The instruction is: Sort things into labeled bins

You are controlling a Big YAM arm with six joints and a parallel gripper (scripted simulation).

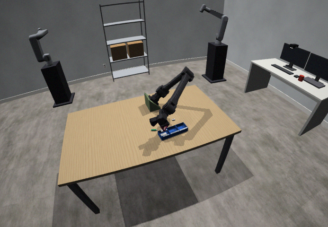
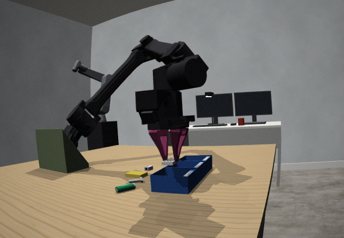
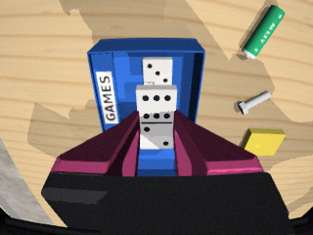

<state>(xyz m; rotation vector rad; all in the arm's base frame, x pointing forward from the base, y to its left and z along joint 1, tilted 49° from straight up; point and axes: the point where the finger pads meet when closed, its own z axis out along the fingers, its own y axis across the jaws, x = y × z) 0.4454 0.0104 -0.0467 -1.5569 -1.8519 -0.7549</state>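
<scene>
Pinching a white domino [image 2: 168,162] [image 3: 156,104] in the gripper [image 1: 164,129] [image 2: 172,160] [image 3: 156,117], above the GAMES compartment of the blue bin row [image 1: 175,134] [image 2: 169,183] [image 3: 147,46]. Inside that compartment, below the pinched piece, another domino [image 3: 157,70]. On the worktop [image 1: 102,139] [image 2: 65,202] [image 3: 39,29], all along one long side of the bin row and apart from it: a green battery [image 1: 154,130] [image 2: 125,187] [image 3: 264,31], a grey bolt [image 2: 135,180] [image 3: 255,102], a yellow block [image 2: 136,174] [image 3: 265,142] and a small grey-white piece [image 1: 173,119] [image 2: 148,168].

A white domino [image 2: 168,162] [image 3: 156,102] hangs in the claw [image 2: 171,159] [image 3: 156,117] above the "GAMES" section of the blue three-part bin [image 1: 175,134] [image 2: 169,183] [image 3: 147,46]; another domino [image 3: 157,69] lies inside. Green battery [image 1: 154,130] [image 2: 125,187] [image 3: 264,31], grey bolt [image 2: 135,180] [image 3: 255,102], yellow block [image 2: 136,174] [image 3: 264,142] and small grey piece [image 1: 173,119] [image 2: 148,168] lie on the counter [image 1: 102,142] [image 2: 65,202] [image 3: 39,29].
</scene>
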